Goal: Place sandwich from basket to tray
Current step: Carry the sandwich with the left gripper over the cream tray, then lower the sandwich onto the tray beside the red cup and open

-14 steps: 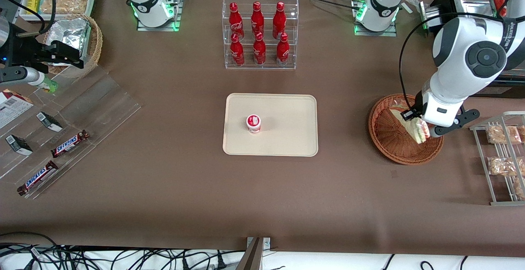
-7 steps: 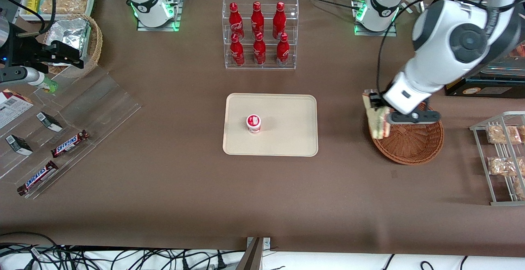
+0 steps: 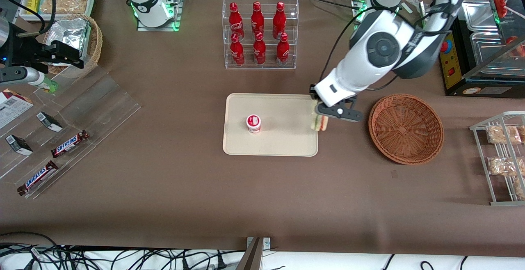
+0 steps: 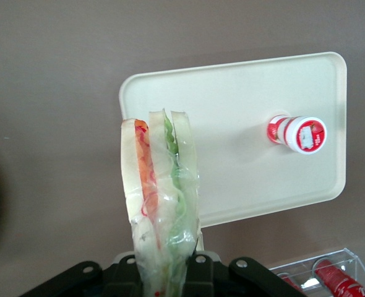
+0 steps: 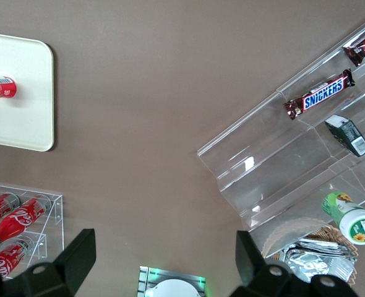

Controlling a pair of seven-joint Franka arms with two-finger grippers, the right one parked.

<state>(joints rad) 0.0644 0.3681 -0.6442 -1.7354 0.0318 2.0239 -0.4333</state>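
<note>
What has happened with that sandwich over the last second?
The hand, shut on the sandwich, lifted it out of the basket and carried it to the tray's edge nearest the basket. The basket, tray and small red-and-white cup stayed put.

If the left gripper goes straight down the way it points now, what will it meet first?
Probably the tray, near its edge toward the basket. The left gripper points downward, holding the sandwich, whose tip would touch first. Its height above is unclear.
</note>
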